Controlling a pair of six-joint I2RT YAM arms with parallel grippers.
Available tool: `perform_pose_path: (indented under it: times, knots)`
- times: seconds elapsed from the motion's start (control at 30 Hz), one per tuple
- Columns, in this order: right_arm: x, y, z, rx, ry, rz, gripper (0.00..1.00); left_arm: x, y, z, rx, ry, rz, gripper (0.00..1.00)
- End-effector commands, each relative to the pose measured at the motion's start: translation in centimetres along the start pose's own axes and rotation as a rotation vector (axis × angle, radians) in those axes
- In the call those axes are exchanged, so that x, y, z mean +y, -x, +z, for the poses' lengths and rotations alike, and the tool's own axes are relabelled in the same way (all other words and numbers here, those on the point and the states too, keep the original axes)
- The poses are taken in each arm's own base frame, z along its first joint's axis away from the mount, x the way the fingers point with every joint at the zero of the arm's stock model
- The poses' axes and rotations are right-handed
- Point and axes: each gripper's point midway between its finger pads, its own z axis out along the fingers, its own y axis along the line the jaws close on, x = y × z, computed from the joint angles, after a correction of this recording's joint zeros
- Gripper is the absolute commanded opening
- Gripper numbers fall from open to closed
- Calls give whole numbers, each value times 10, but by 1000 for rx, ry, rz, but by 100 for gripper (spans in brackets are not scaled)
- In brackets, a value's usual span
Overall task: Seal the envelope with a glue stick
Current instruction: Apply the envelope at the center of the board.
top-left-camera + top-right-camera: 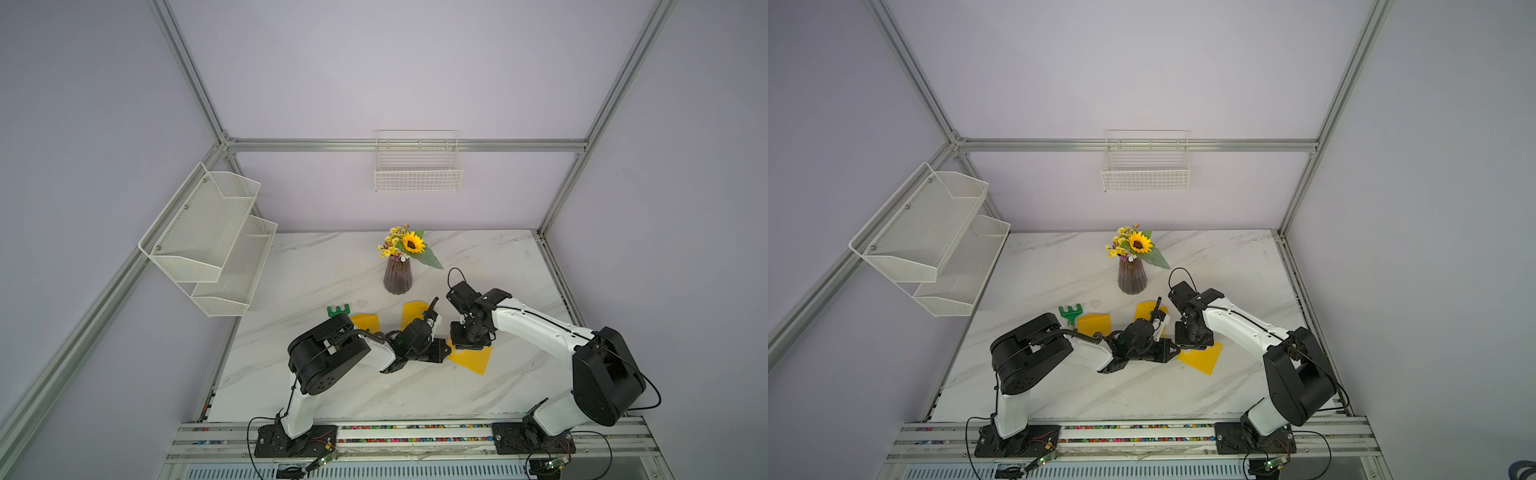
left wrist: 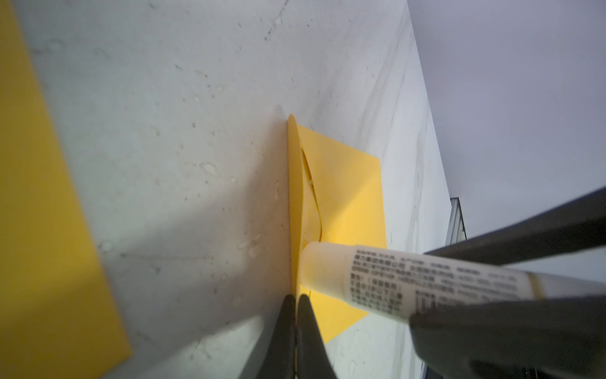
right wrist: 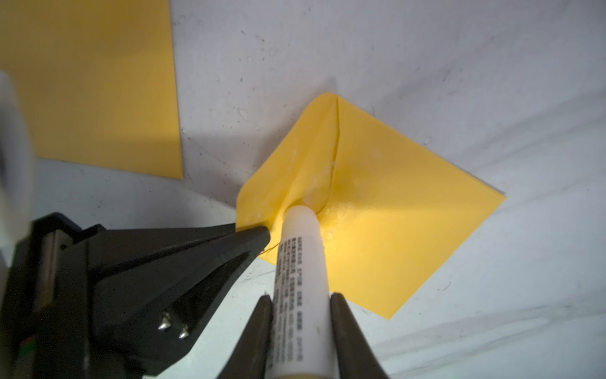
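**Now the glue stick met the paper under a lifted flap**

Well, the right pincer (image 3: 301, 297) was clamped on the glue stick (image 3: 301, 262), a finger pressed to each side of the white barrel with its grey print. The stick's far end was pushed against the envelope (image 3: 393, 213), right in the crease where the flap (image 3: 285, 164) rose from the body. Shiny smears showed on the yellow paper beside that end.

Opposite, the left pincer (image 3: 260, 231) was closed tight on the flap's edge and held it up off the paper. From the left wrist the thin yellow edge ran straight into the shut fingertips (image 2: 288, 315), with the glue stick (image 2: 393, 282) coming in just beside them.

From above, the envelope (image 1: 476, 361) lay on the marble bench (image 1: 332, 386) towards the front, half hidden beneath the two wrists. A second yellow envelope (image 1: 365, 322) and a third yellow envelope (image 1: 413, 311) lay just behind the left arm. A green rake (image 1: 1070, 313) sat beside the second one, and a vase (image 1: 398, 280) of flowers stood further back.
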Motion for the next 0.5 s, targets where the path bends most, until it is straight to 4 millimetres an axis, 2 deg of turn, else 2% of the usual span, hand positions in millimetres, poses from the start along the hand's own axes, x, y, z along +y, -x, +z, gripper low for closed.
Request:
perform_pose_path:
  times: [0.0, 0.1, 0.23, 0.27, 0.33, 0.4, 0.47]
  knots:
    - [-11, 3, 4, -23, -74, 5, 0, 23, -21, 1, 65, 91, 2, 0]
    - [-41, 13, -7, -82, -252, 8, 0, 22, -21, 0, 64, 90, 1, 0]
    - [-54, 15, -11, -85, -339, -2, 0, 23, -22, 0, 66, 93, 0, 0]
    - [-49, 14, -7, -72, -316, -9, 0, 22, -21, 1, 64, 90, 1, 0]
    - [-28, 9, 4, -34, -193, -14, 0, 22, -21, 0, 63, 88, 2, 0]
    - [8, 3, 14, 11, 14, -29, 0, 22, -21, 1, 64, 89, 2, 0]
    - [34, 0, 14, 27, 162, -20, 0, 22, -21, 1, 64, 89, 2, 0]
